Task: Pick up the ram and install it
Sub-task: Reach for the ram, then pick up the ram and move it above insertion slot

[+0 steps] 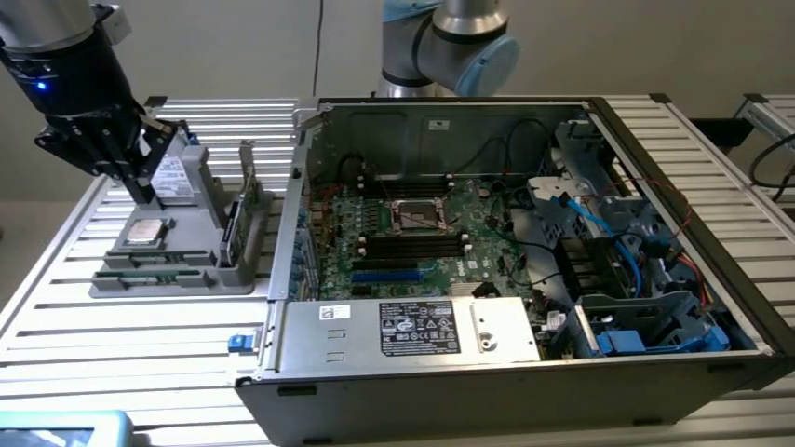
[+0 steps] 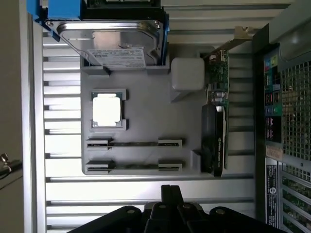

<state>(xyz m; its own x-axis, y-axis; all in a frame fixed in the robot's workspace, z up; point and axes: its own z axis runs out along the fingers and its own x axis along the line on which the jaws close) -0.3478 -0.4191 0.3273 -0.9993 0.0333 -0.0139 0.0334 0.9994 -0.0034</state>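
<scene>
Two ram sticks stand on edge in the grey holder tray (image 2: 141,97), one (image 2: 133,143) beside the other (image 2: 133,166). In the exterior view they are thin green strips (image 1: 155,262) at the tray's near end. My gripper (image 1: 147,194) hangs above the tray on the exterior view's left, over the near part by the ram sticks. It is shut with nothing in it. In the wrist view the closed fingertips (image 2: 170,190) sit just off the tray's edge nearest the ram sticks. The open computer case (image 1: 497,363) holds the motherboard (image 1: 410,233) with its black memory slots (image 1: 410,248).
The tray also carries a hard drive (image 2: 116,46), a processor chip (image 2: 107,109), a white block (image 2: 187,74) and an upright green card with a metal bracket (image 2: 216,121). The case wall (image 1: 296,196) rises right beside the tray. Cables and drive cages (image 1: 621,251) crowd the case's right side.
</scene>
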